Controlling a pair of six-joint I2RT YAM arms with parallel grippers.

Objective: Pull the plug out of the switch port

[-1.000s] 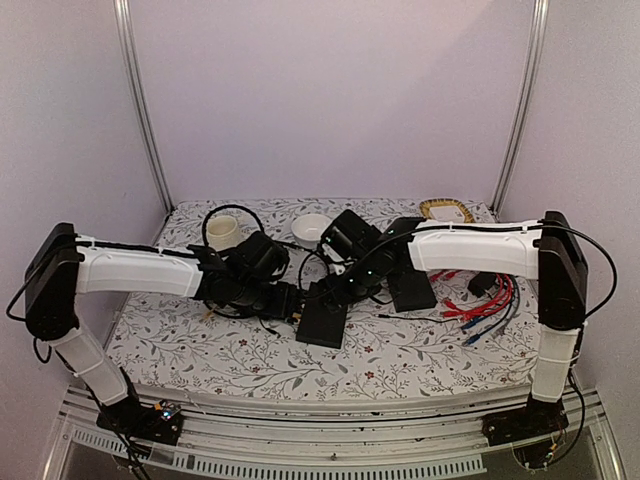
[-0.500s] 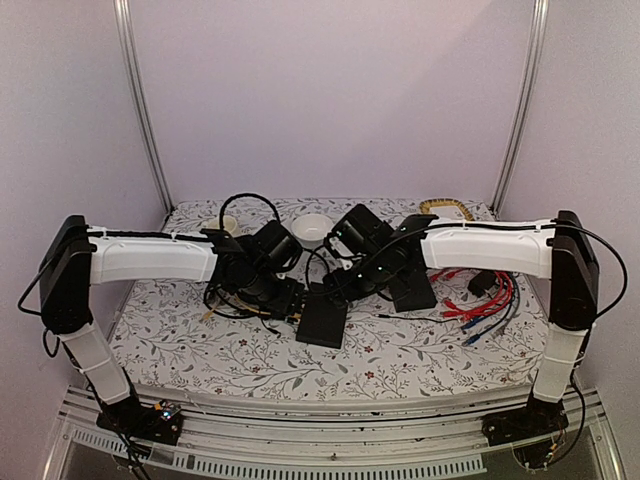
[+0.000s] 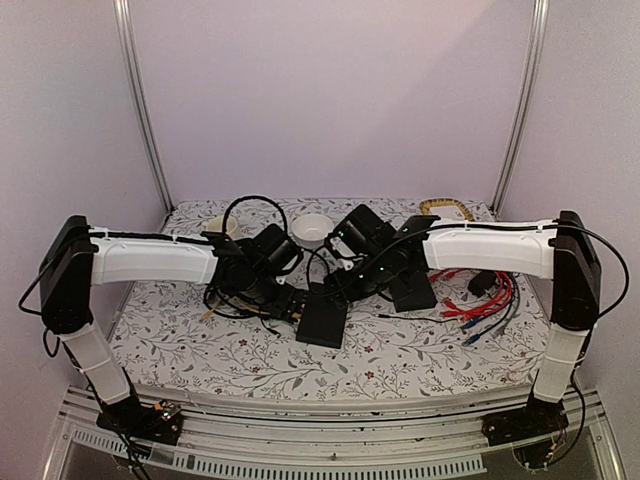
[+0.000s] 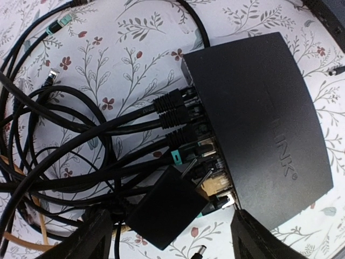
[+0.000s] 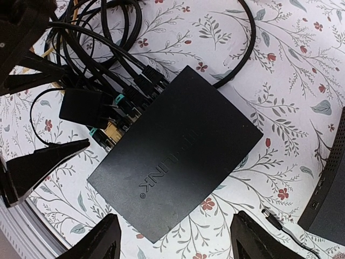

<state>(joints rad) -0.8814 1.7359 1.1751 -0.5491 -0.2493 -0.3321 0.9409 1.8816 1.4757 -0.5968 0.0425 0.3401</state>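
Switch (image 4: 259,124) port edge crowded: three black plugs (image 4: 175,116), one adapter (image 4: 167,208); tablecloth (image 5: 280,70) open past other edges. Left gripper (image 4: 171,216), right gripper (image 5: 177,215): jaws apart.

Soft even light falls from above, shadows are faint, the switch (image 5: 178,145) has dull sheen, wrist views are sharp.

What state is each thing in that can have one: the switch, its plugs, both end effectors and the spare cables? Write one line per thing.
switch: lying flat, logo side up, several ports occupied.
black plugs: seated in the switch's ports.
left end effector: open, empty, above the port edge.
right end effector: open, empty, above the switch.
red and blue cables: lying loose, apart from the switch.
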